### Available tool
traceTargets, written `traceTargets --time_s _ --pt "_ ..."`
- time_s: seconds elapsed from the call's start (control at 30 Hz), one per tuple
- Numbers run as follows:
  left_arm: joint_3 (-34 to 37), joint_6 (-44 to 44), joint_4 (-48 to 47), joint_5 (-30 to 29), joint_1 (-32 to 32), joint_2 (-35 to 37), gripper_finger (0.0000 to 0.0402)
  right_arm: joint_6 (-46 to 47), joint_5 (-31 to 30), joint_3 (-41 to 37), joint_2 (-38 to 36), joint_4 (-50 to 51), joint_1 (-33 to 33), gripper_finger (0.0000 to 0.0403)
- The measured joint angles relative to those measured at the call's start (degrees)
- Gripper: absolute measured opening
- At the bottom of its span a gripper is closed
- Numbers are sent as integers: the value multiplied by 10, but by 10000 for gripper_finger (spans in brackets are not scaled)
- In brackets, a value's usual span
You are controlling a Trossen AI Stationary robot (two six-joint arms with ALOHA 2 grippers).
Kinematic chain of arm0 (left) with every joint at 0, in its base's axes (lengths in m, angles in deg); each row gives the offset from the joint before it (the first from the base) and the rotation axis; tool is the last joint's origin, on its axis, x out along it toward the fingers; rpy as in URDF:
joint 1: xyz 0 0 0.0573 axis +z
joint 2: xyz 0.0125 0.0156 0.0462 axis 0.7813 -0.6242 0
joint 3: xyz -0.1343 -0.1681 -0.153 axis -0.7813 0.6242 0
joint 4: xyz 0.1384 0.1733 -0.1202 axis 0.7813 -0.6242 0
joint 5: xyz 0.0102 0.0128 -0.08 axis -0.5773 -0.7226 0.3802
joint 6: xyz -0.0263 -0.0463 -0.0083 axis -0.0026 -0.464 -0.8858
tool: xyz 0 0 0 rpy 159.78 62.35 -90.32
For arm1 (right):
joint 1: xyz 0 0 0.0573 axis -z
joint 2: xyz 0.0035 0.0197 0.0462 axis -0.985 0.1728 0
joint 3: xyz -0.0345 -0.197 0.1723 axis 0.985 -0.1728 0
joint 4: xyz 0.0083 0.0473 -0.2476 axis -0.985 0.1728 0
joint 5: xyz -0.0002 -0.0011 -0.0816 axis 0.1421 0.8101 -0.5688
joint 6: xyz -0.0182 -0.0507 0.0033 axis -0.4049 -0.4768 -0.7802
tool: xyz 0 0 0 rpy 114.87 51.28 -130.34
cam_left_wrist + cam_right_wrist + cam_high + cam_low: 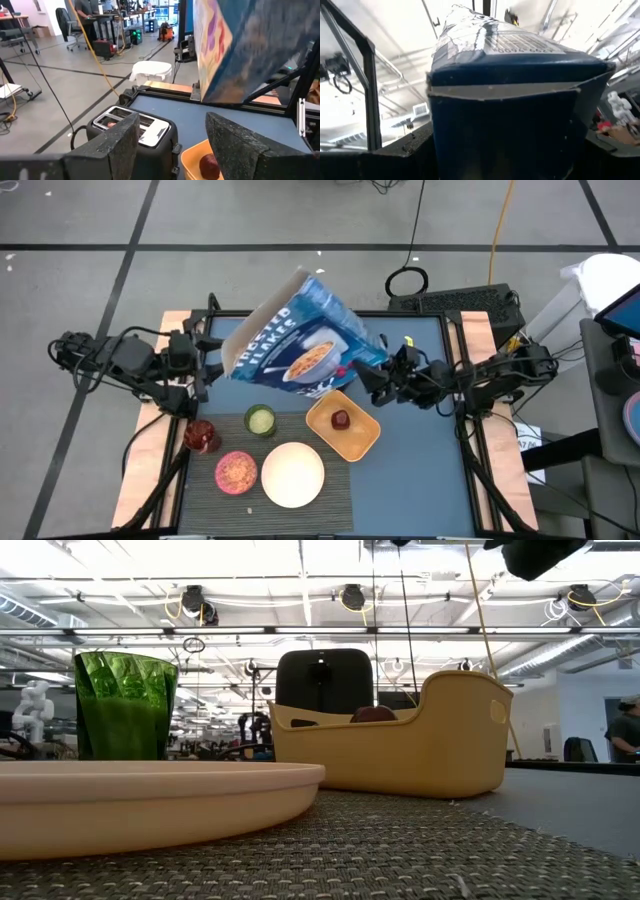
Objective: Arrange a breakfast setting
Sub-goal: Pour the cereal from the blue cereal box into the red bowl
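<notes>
Blue cereal box [300,340] is held tilted in the air above the far middle of the worktop [420,470], open flap toward the left. It is pinched at its right end by the right hand [375,377]; in the right wrist view the box [505,105] is seen pressed between that hand's two fingers.

Left hand [205,370] is seen at the left side of the worktop, just beyond the red glass [200,436]; its fingers [112,145] are spread apart with nothing between them. The silver-black toaster [135,131] is seen past them in the left wrist view.

Dark ribbed placemat [335,500] is laid at the near left of the worktop. On it, the round white plate [292,474] is placed near the middle and the pink bowl [236,471] just left of it, with what looks like reddish content inside. Red glass stands at the far left edge of the mat; the small green cup [260,420] stands to its right, beyond the plate.

Yellow tray [343,425] is set right of the cup, at the mat's far right corner, with a dark red round item [341,418] inside. In the low view the cup [125,705], plate rim [150,802] and tray [400,745] are seen on the mat [350,850].
</notes>
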Motion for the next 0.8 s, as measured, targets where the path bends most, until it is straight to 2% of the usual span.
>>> traceTargets --time_s 0.27,0.5,0.8 --pt "0 -8 33 0 0 -36 234 0 -1 0 -5 -20 5 292" --pt "0 51 49 0 0 -79 238 2 -1 0 -7 -20 8 293" --pt "0 48 97 -1 40 -135 310 0 0 0 -9 -21 8 293"
